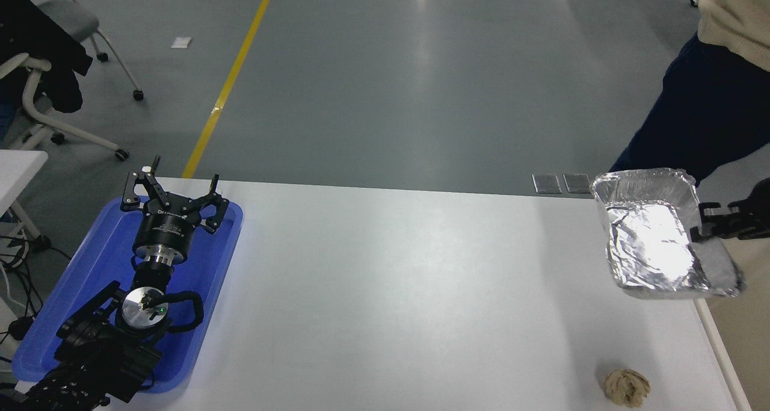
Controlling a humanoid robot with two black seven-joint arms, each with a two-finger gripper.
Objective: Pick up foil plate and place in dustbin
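Black jointed arms, silver wrist disc (143, 304).

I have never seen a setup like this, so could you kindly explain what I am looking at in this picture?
This view comes from a camera high on a two-armed robot, looking down over a white table. The left gripper rests open over a blue tray. The right gripper comes in from the right edge, pinching the rim of a foil plate held above the table's right edge beside the beige dustbin. A crumpled paper ball lies on the table. A person stands at the far side.
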